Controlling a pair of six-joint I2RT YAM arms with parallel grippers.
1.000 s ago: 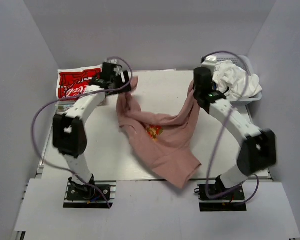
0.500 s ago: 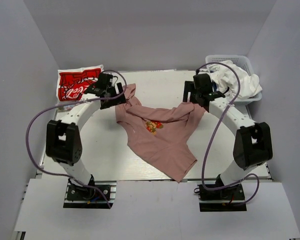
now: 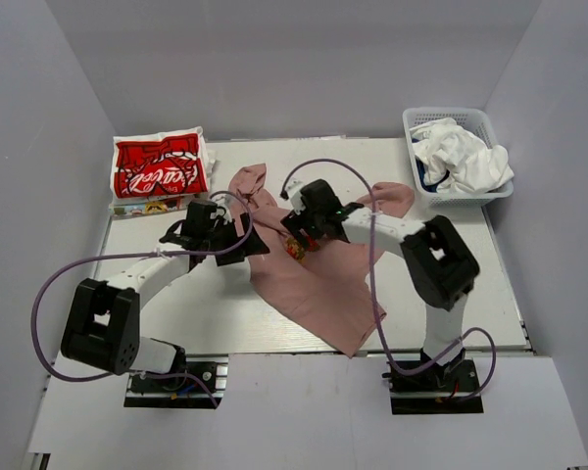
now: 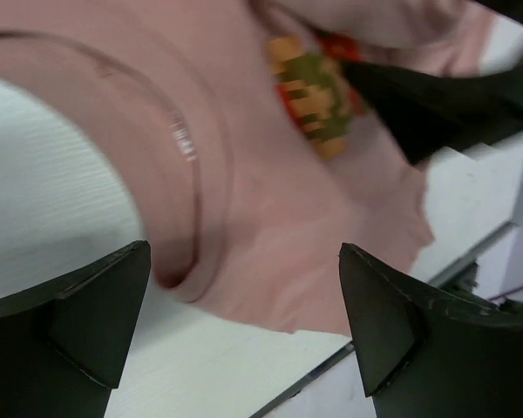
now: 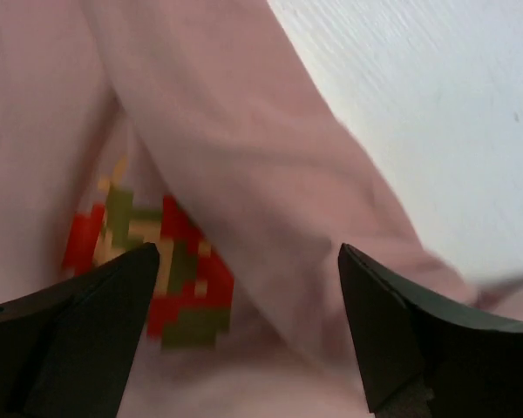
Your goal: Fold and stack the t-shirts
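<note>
A dusty pink t-shirt (image 3: 318, 284) lies rumpled on the middle of the table, its small orange print (image 3: 296, 249) partly under my right arm. My left gripper (image 3: 239, 241) hovers open at the shirt's left edge. The left wrist view shows the pink cloth (image 4: 270, 218) and its collar beyond the open left gripper (image 4: 244, 322). My right gripper (image 3: 296, 223) stands open low over the chest; in the right wrist view the print (image 5: 148, 270) and a cloth fold lie under the right gripper (image 5: 248, 326). A folded red t-shirt (image 3: 158, 169) with white lettering sits at the back left.
A white mesh basket (image 3: 426, 119) stands at the back right, with a crumpled white t-shirt (image 3: 463, 162) in it and a bit of navy cloth (image 3: 421, 176) showing. Bare table (image 3: 451, 274) lies to the right of the pink shirt.
The right gripper held the pink shirt up by one shoulder. The shirt has since dropped flat on the table, the right gripper has opened, and both grippers have moved nearer and lower over it.
</note>
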